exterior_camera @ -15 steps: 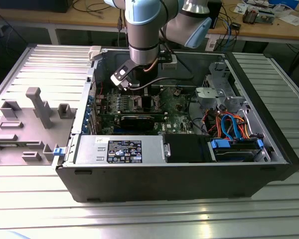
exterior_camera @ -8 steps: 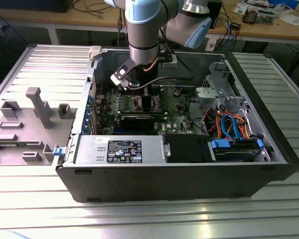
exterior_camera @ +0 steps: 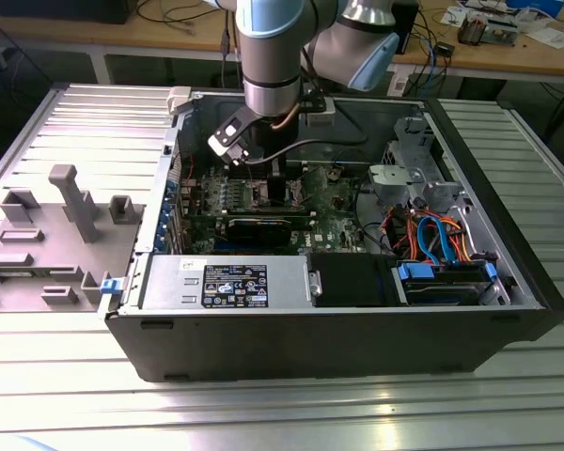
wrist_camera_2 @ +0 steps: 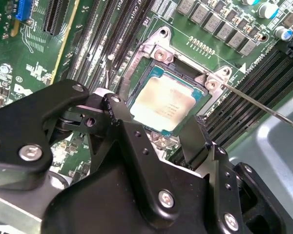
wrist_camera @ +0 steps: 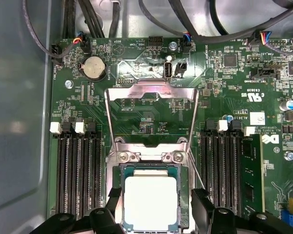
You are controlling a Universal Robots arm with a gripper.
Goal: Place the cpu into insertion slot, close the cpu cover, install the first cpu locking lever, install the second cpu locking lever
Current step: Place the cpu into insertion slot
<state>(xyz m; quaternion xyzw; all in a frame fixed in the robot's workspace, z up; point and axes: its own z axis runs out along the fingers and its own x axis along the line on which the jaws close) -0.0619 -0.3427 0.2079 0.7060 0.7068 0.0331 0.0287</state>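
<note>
Pretty tight in here: memory slots (wrist_camera: 78, 170) wall in both sides of the cpu (wrist_camera: 150, 202), the flipped-back cpu cover (wrist_camera: 151, 90) lies on the hinge side, cables (wrist_camera: 94, 19) beyond. Right over the cpu, between the tool's (wrist_camera: 155, 204) spread fingers (wrist_camera: 201, 207), it's clear.

I'm counting one cpu (wrist_camera: 150, 201), one insertion slot (wrist_camera: 146, 157), one cpu cover (wrist_camera: 151, 92), one coin battery (wrist_camera: 94, 67) and two banks of memory slots (wrist_camera: 78, 180).
</note>
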